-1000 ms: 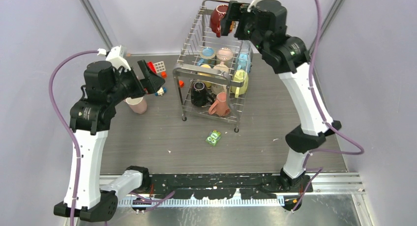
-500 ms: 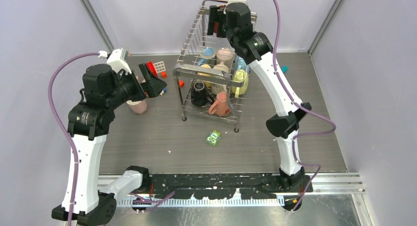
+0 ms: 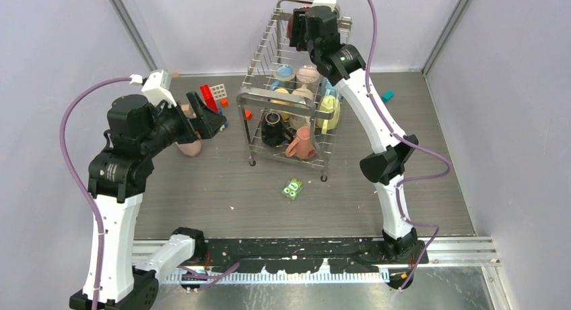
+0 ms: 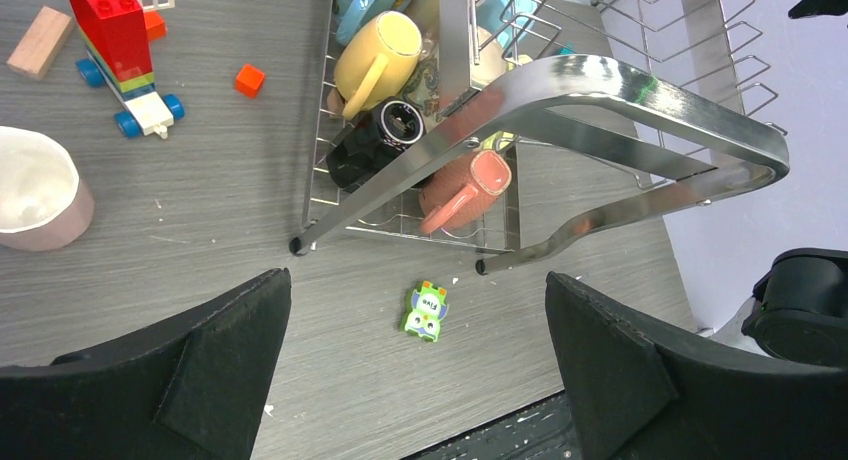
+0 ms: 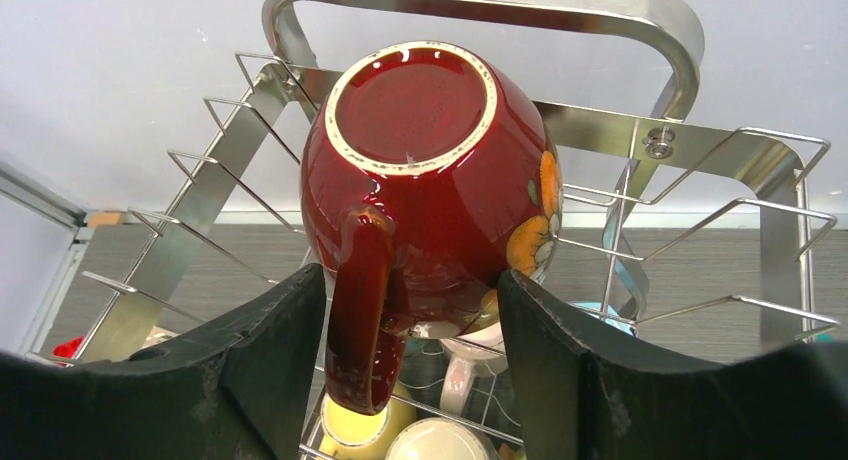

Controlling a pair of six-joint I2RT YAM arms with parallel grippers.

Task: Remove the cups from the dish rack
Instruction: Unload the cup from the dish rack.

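The dish rack (image 3: 277,94) stands at the back centre of the table. A dark red mug (image 5: 430,170) hangs upside down on the rack's top tier. My right gripper (image 5: 412,280) is closing on it, one finger against the handle and the other against the body; it also shows in the top view (image 3: 301,28). The lower tiers hold yellow (image 3: 328,114), black (image 3: 273,129), salmon (image 3: 301,145), light blue (image 3: 284,72) and cream (image 3: 308,74) mugs. A pale pink mug (image 3: 188,147) stands on the table left of the rack. My left gripper (image 3: 209,116) hovers open and empty above it.
Toy blocks (image 3: 214,94) lie left of the rack, and a red block car (image 4: 110,30) shows in the left wrist view. A small green packet (image 3: 292,189) lies in front of the rack. A teal piece (image 3: 387,95) lies right of it. Walls close in on both sides.
My right gripper swung left from beside the rack top onto the dark red mug and began closing around it. My left arm drew back slightly to the left.
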